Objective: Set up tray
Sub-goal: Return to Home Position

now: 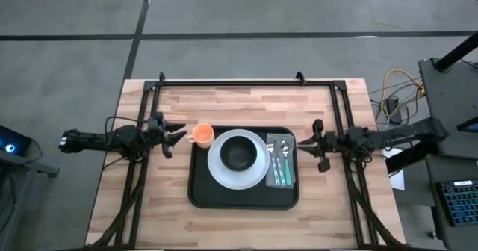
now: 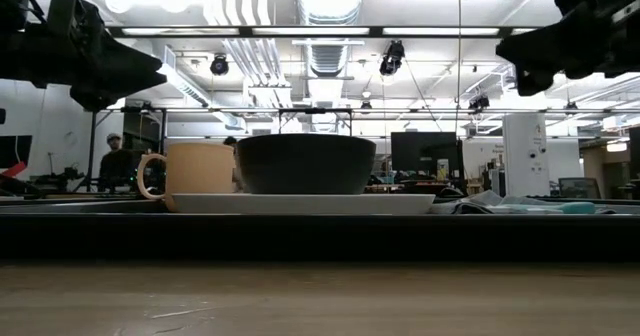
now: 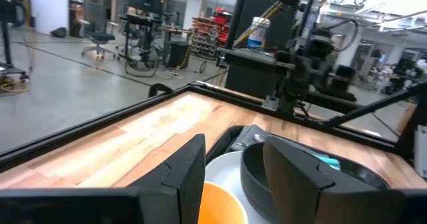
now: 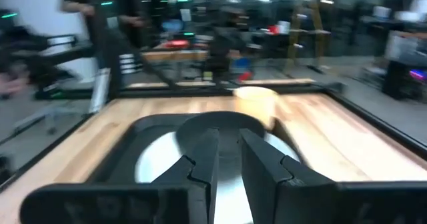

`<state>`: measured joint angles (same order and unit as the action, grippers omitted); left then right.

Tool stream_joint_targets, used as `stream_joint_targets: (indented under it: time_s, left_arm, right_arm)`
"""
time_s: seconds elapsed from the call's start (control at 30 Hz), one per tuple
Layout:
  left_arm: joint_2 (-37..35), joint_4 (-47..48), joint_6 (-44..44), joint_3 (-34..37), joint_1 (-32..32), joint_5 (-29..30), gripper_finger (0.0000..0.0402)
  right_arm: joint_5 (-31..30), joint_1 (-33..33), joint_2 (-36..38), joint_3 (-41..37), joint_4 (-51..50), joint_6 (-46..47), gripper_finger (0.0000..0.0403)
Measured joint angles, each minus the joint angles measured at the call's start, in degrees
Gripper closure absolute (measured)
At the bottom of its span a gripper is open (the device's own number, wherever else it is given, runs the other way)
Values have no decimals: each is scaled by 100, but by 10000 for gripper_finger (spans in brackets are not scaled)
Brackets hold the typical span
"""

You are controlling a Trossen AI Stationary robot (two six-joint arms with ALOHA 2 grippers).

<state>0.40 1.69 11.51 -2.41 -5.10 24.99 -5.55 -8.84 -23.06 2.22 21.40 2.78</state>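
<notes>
The black tray (image 1: pixel 243 197) lies in the middle of the table. On it sits a white plate (image 1: pixel 218 169) carrying a dark bowl (image 1: pixel 239 154). An orange cup (image 1: pixel 202 134) stands at the tray's far left corner, handle to the left in the low view (image 2: pixel 197 171). A grey cloth with cutlery (image 1: pixel 281 161) lies on the tray's right side. My left gripper (image 1: pixel 178 137) is open and hovers just left of the cup, which shows below its fingers (image 3: pixel 217 204). My right gripper (image 1: pixel 312 148) hovers off the tray's right edge, its fingers a narrow gap apart (image 4: pixel 228 141).
A black metal frame (image 1: pixel 246 83) runs along the table's far edge and down both sides. Bare wood lies in front of the tray (image 1: pixel 239 228) and behind it. Both arms hang above table level in the low view (image 2: pixel 120 71), (image 2: pixel 540 46). A person stands far back in the room (image 2: pixel 115 156).
</notes>
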Motion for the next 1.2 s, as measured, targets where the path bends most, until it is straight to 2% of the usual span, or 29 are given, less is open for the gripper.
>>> stream_joint_targets:
  time_s: [0.1, 0.3, 0.37, 0.57, 0.77, 0.87, 1.0, 1.2]
  left_arm:
    - [2, 25, 0, -3, 0, -223, 268]
    - [1, 31, 119, -3, -2, -367, 268]
    - [-8, 31, 125, -3, -2, -371, 268]
    - [21, 38, 127, -7, 2, -197, 268]
    - [30, 59, 198, -18, 39, 621, 268]
    - [22, 68, 75, -22, 39, 506, 268]
    - [24, 75, 104, -24, 37, 217, 268]
    - [44, 73, 105, -24, 37, 191, 268]
  right_arm:
    - [-488, 2, 770, 0, -770, 216, 355]
    - [-513, 0, 2317, 1, -1666, 86, 355]
    - [-612, -4, 2304, 76, -1789, 80, 355]
    - [-1536, 0, 2278, 227, -2572, 456, 355]
    - [-1708, 0, 2304, 214, -2676, 455, 355]
    - [-1995, 0, 2305, 206, -2798, 553, 355]
    - [-1997, 0, 2307, 197, -2854, 540, 355]
    - [-1998, 0, 2298, 197, -2845, 519, 355]
